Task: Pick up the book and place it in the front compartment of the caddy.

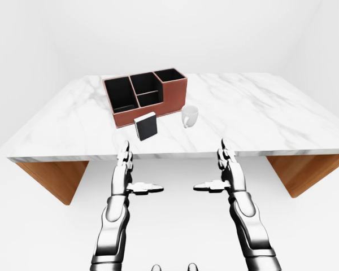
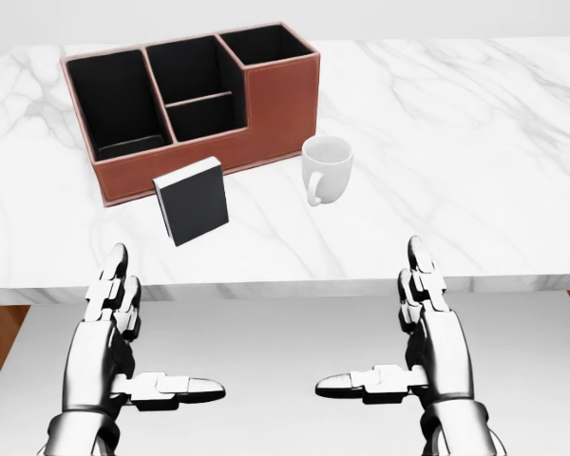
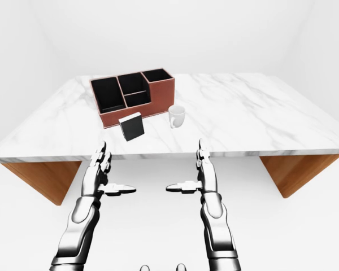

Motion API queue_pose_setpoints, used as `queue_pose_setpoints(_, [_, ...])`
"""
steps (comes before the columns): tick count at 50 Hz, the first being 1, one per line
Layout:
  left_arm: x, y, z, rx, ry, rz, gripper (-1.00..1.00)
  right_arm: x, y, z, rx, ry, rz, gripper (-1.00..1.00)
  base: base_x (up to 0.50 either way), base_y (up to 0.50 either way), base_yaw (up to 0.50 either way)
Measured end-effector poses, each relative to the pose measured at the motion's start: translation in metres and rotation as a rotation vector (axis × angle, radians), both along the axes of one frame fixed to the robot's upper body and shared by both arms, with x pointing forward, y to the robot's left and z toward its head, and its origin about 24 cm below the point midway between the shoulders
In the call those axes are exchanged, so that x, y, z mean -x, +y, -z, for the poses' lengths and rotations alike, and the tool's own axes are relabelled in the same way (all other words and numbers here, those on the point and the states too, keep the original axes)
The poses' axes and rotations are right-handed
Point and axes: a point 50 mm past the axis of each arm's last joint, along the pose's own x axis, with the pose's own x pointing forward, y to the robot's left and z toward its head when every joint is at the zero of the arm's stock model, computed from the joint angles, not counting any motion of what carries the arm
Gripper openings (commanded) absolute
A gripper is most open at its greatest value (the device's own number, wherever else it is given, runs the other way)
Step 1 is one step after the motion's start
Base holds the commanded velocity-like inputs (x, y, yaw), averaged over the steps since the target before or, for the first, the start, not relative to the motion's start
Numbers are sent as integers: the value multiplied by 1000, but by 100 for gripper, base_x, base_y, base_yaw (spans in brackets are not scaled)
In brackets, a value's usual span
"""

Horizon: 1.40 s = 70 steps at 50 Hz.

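Observation:
A small black book (image 2: 192, 200) with a white page edge stands upright on the marble table (image 2: 475, 142), just below the brown caddy (image 2: 195, 104) in the head view. The caddy has several black-lined compartments. Both hands hover below the table's near edge, short of it. My left hand (image 2: 138, 347) is open, fingers up and thumb pointing right, below and left of the book. My right hand (image 2: 399, 337) is open too, mirrored, below the mug. Neither hand touches anything.
A white mug (image 2: 325, 168) stands right of the book, beside the caddy's lower right corner. The table has wooden supports (image 1: 51, 178) at both ends. White floor and walls surround it.

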Motion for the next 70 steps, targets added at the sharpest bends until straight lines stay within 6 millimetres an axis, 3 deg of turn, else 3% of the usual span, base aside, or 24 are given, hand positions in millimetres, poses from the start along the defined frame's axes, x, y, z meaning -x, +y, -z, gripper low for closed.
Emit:
queue_pose_setpoints(16, [1,7,-7,5,-5,-4,100,0,-8,-9,3,-17,0,100,0,0,0])
queue_pose_setpoints(28, [2,10,-22,6,-46,-8,100,1,-11,-21,10,-39,8,100,0,0,0])
queue_pose_setpoints(59, [16,16,-88,-9,-329,-13,100,18,-17,-102,12,-395,7,100,0,0,0])
queue_pose_setpoints(70, [19,17,-99,-12,-380,-14,100,26,-19,-121,5,-486,6,100,0,47,0])
